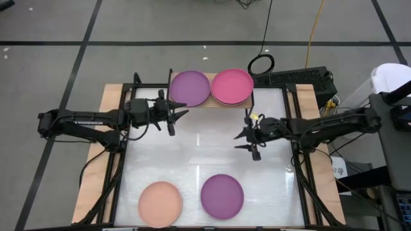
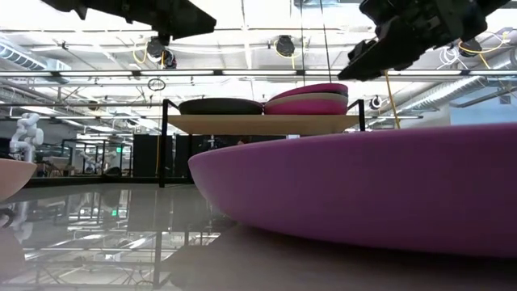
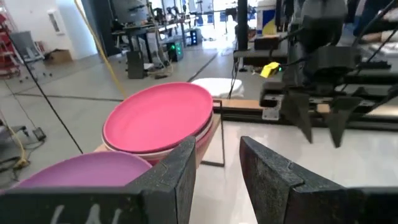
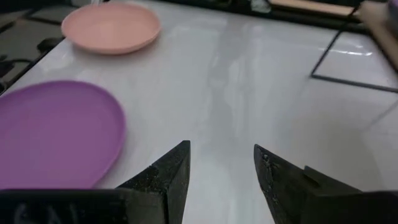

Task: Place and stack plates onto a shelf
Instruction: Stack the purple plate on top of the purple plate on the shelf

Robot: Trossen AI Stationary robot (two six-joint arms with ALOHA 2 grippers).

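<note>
Two plates lie on the white tabletop (image 1: pixel 192 151) near its front edge: a peach plate (image 1: pixel 160 203) toward the front-left corner and a purple plate (image 1: pixel 222 196) just beside it, nearer the middle, the two apart. At the back edge stands the shelf (image 1: pixel 211 102), a light-wood board on thin black legs. On its left half sits a purple-topped stack (image 1: pixel 189 88); the low view shows a black plate (image 2: pixel 220 106) in that place, so the purple one probably lies on black, though the level angle hides the top. On the right half a magenta plate (image 1: pixel 232 86) tops a stack with a cream plate (image 2: pixel 309 99) under it and more magenta below.

Left gripper (image 1: pixel 182 110) hangs above the tabletop just in front of the shelf's left end, fingers (image 3: pixel 180 171) apart and holding nothing. Right gripper (image 1: pixel 240 140) hovers over the middle of the tabletop, right of centre, its fingers (image 4: pixel 168 174) likewise spread and empty, well apart from both loose plates.

Pale lettering shows on the left arm's upper link, too small to read.
</note>
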